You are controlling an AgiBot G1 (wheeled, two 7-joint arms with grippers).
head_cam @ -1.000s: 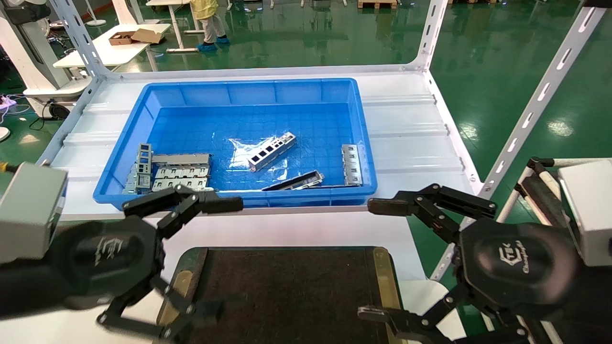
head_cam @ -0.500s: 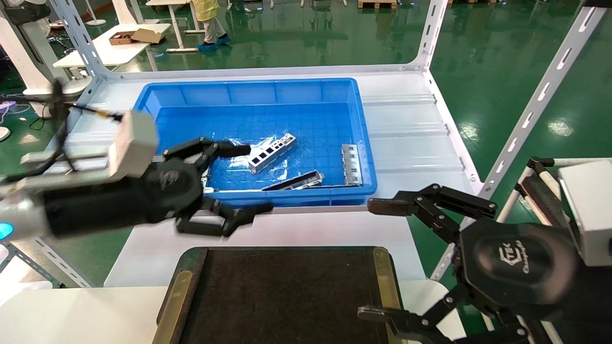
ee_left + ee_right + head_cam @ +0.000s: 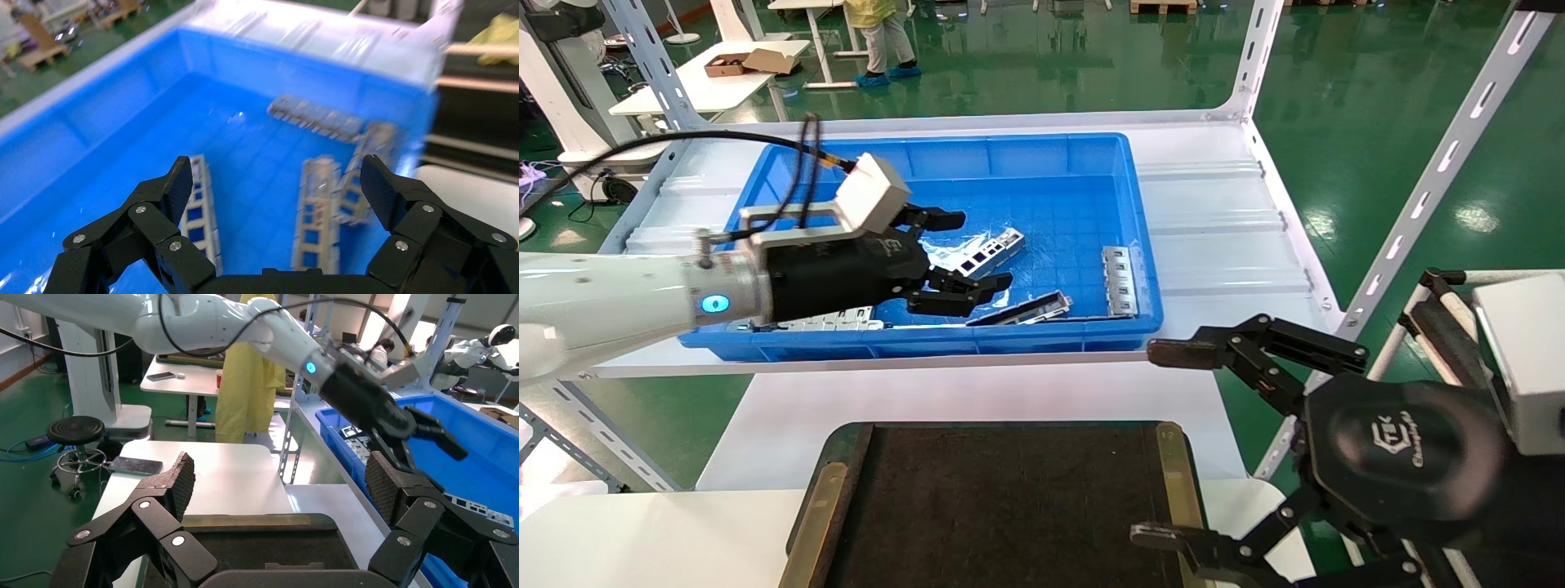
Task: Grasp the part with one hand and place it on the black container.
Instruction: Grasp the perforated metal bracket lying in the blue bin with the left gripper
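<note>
The part [image 3: 993, 247], a silver-grey bar with square dark openings, lies slantwise on the floor of the blue bin [image 3: 928, 343]. My left gripper [image 3: 964, 253] is open and still high above the bin's floor, with one finger beyond the part and one on its near side. It holds nothing. In the left wrist view my left gripper [image 3: 278, 184] is open over several blurred metal pieces; I cannot tell which is the part. The black container [image 3: 1009, 506] lies empty on the white table in front. My right gripper [image 3: 1160, 445] is open and parked at the container's right edge.
A darker slim bar [image 3: 1030, 309] leans at the bin's front wall. A grey cage piece [image 3: 1120, 282] lies by the right wall. Stacked grey cages [image 3: 829, 318] are mostly hidden behind my left hand. White shelf uprights [image 3: 1434, 180] stand at the right.
My left arm has swung from beside the black container, over the bin's front wall and above the bin, toward the part. Its gripper stays open. The right arm has not moved.
</note>
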